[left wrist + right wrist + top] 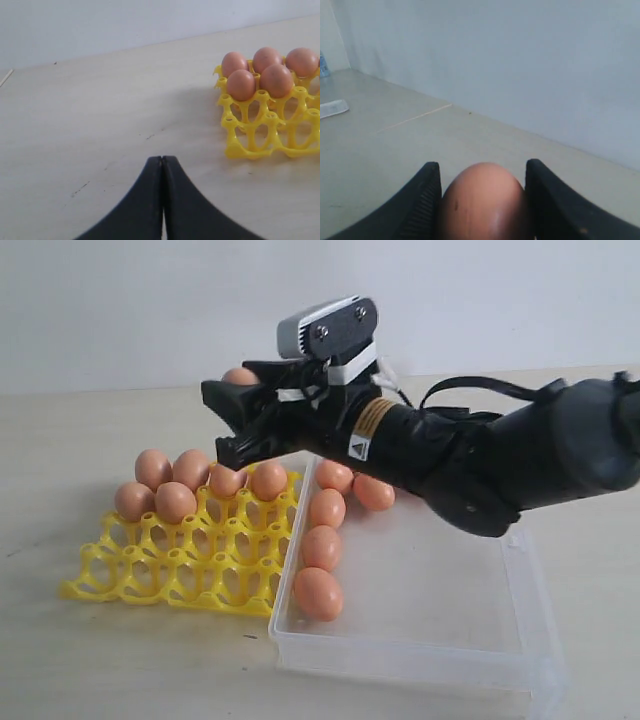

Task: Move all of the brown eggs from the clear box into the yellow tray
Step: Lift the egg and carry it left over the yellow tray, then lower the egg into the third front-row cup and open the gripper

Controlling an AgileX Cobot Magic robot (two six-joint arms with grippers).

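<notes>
Right claw [482, 165] clenched on one brown egg [482, 205], held raised near the back of the yellow tray [150, 575]. Six eggs [175, 502] sit in the tray's rear cups. Five eggs [321, 547] remain in the clear box [450, 640], along its tray-side wall. About half done. Left claw [162, 165] closed, empty, over the desk [75, 125].

Bare lab-like test bench, pale tabletop [100, 660], plain white wall [100, 310] close behind
</notes>
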